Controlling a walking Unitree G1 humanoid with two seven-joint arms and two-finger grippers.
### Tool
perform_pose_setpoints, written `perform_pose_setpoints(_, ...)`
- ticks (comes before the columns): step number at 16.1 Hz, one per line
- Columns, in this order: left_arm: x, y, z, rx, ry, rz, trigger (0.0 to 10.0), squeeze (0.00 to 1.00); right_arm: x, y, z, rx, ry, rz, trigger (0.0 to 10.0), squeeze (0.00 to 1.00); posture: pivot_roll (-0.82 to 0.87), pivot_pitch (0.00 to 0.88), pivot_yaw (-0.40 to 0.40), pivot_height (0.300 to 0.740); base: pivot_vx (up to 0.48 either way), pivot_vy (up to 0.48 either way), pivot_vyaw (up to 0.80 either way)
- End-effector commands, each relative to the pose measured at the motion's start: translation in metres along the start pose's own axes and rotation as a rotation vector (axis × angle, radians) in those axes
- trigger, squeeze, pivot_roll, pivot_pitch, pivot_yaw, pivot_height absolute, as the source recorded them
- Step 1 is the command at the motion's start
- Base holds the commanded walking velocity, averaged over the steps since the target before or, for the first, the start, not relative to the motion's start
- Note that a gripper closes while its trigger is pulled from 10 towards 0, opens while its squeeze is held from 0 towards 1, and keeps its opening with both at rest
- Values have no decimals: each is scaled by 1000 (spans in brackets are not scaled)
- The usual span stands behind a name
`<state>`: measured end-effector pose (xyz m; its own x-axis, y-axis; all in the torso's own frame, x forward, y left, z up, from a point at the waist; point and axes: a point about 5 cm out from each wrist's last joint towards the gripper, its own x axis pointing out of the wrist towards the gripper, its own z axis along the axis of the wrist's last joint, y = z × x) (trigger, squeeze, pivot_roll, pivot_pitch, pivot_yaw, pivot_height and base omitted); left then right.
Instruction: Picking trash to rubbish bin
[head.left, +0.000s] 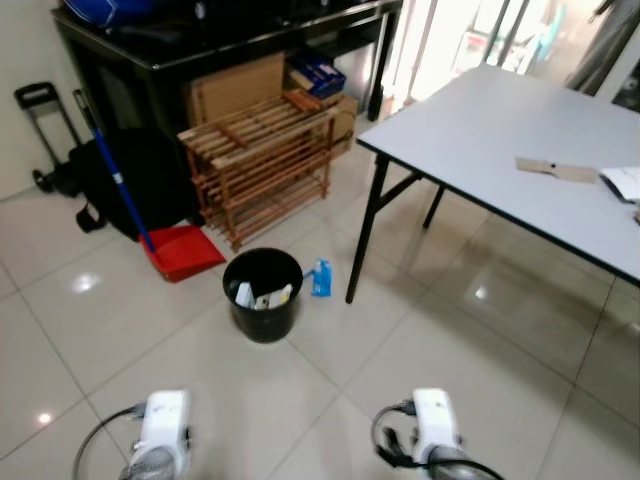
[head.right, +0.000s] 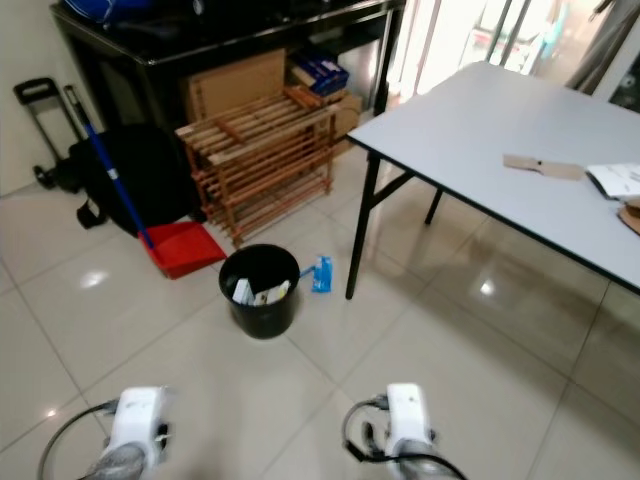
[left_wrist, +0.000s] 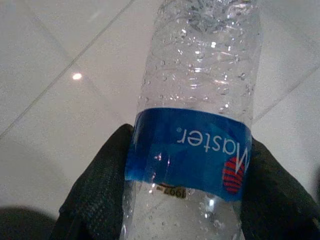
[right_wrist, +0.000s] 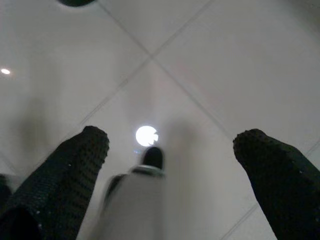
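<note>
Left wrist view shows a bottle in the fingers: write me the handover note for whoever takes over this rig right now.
Left gripper: shut on the clear plastic water bottle with a blue label, held low over the tiled floor.
Right gripper: open, holding nothing, also low over the floor.
Round black rubbish bin: stands ahead on the floor, in front of the wooden slatted rack, with some trash already in it. A small blue packet lies on the floor just beside the bin, near the grey table's leg.
Done: bottle picked up.
Left: walk to the bin, drop the bottle in, then probably collect the blue packet.
</note>
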<state>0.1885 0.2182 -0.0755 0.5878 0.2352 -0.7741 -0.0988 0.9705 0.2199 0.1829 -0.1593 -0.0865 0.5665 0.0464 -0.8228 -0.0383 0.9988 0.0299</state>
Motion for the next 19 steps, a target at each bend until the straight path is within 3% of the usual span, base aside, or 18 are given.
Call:
perform_pose_setpoints(1, 0, 8, -5, 9, 15, 18, 10000, 0, 1, 4, 7, 14, -28, 4, 10000, 0, 26, 52, -42, 740, 311, 0, 0)
perform_pose_setpoints(19, -1, 7, -6, -8, 20, 23, 10000, 0, 1, 3, 11, 32, -54, 4, 10000, 0, 33, 84, -51, 740, 312, 0, 0)
